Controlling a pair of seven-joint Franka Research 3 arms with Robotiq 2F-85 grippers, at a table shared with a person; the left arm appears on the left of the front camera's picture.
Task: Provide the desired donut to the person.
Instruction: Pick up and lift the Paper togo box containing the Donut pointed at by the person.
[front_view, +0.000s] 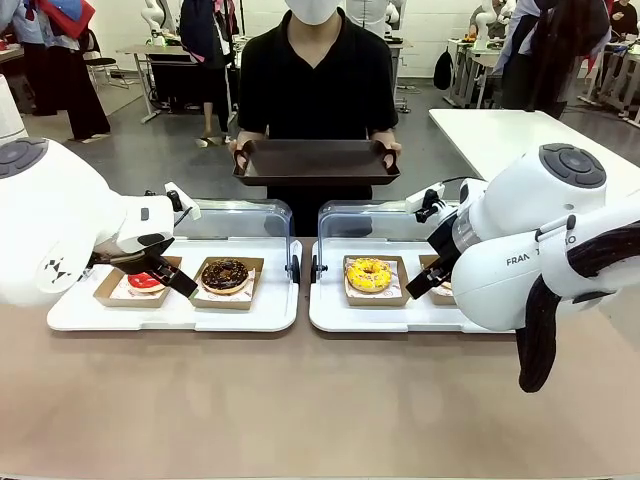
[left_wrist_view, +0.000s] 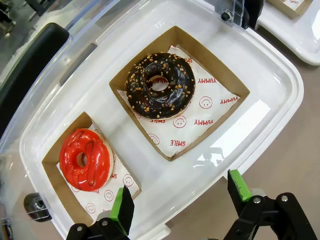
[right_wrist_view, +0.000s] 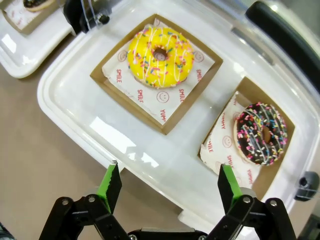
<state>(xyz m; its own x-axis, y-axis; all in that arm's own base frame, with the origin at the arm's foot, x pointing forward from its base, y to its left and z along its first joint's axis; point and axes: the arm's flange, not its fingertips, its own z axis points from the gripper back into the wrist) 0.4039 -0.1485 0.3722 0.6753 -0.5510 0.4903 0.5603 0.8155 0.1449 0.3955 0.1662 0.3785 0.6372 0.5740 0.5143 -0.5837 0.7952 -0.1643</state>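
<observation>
I am hovering my left gripper, jaws spread, over the red-glazed donut and nut-topped chocolate donut, and my right gripper, likewise spread, over the yellow sprinkled donut and sprinkled chocolate donut (which one the person wants, I cannot tell).

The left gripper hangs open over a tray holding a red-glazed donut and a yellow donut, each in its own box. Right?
No: beside the red-glazed donut sits a chocolate donut with nut crumbs, not a yellow one; the left wrist view shows it. The rest holds.
</observation>
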